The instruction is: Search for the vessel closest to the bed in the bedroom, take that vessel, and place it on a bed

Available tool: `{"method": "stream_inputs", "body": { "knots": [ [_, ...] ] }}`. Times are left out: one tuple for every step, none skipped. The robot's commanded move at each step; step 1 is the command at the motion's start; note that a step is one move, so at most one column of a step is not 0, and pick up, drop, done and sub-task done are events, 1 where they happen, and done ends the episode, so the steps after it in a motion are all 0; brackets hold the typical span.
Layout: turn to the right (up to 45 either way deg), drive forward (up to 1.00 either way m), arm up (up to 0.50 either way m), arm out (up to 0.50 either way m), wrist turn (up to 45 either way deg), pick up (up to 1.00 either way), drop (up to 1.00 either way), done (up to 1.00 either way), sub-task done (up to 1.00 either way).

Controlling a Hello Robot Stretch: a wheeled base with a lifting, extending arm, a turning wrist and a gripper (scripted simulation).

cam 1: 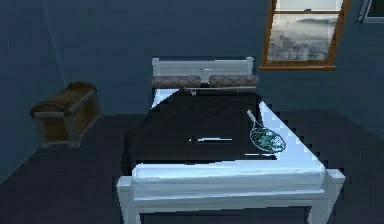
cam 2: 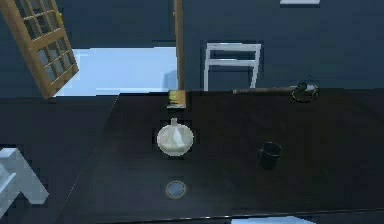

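Three small things sit on the dark tabletop (cam 2: 330, 175) on my reaching side. Nearest is a small round grey disc (cam 2: 177, 187). Just beyond it is a pale vessel (cam 2: 175, 138). Well apart from that, toward the arm side view's right, is a dark cup (cam 2: 269, 153). Either could be the vessel I am after, and I cannot tell which stands closer to the bed. Whether my jaws are apart, together or clamped on something I cannot tell either, so I cannot place anything by them. At the table's far edge a small yellowish object (cam 2: 178, 97) sits at the foot of a wooden post (cam 2: 179, 45). A long dark tool with a round head (cam 2: 296, 91) lies along that edge to the right. Past the table stands a white chair (cam 2: 232, 62), and a wooden paned door (cam 2: 45, 45) is at the upper left. Ahead, the bed (cam 1: 230, 187) has a white frame and a dark blanket (cam 1: 185, 125). A tennis racket (cam 1: 266, 134) lies on the blanket's right side, near a thin pale stick (cam 1: 212, 139) at its middle. Patterned pillows (cam 1: 205, 72) lean at the head. A wooden chest (cam 1: 68, 112) stands on the floor to the bed's left, and a wood-framed window (cam 1: 305, 32) is high on the far wall at right.
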Motion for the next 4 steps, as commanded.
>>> {"method": "stream_inputs", "body": {
  "knots": [
    [0.0, 0.0, 0.32, 0.0, 0.0, 0.0, 0.0, 0.0, 0.0],
    [0.0, 0.0, 0.0, 0.4, 0.0, 0.0, 0.0, 0.0, 0.0],
    [0.0, 0.0, 0.0, 0.0, 45.0, 0.0, 0.0, 0.0, 0.0],
    [0.0, 0.0, 0.0, 0.0, 45.0, 0.0, 0.0, 0.0, 0.0]
  ]
}}
